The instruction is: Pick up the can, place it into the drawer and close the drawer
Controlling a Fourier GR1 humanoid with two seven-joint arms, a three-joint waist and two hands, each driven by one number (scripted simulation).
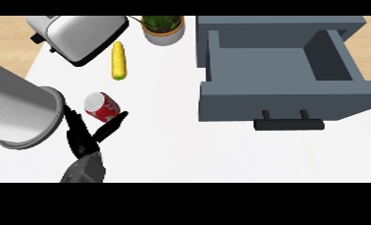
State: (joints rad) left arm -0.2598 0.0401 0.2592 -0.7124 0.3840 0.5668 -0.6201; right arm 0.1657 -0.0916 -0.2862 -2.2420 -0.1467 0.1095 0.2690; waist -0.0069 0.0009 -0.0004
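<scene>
Can (103,106) is positioned upright on the counter (181,145) at near left, well apart from the open drawer (279,79) at right. Left hand (87,135) is spread wide just beside the can, nothing held.

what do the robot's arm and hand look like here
Only one arm shows, at the lower left of the head view: a grey forearm with a smooth, angular shell, ending in a black hand with slim black fingers and a thumb. No cables, markings or sleeve are visible.
</scene>
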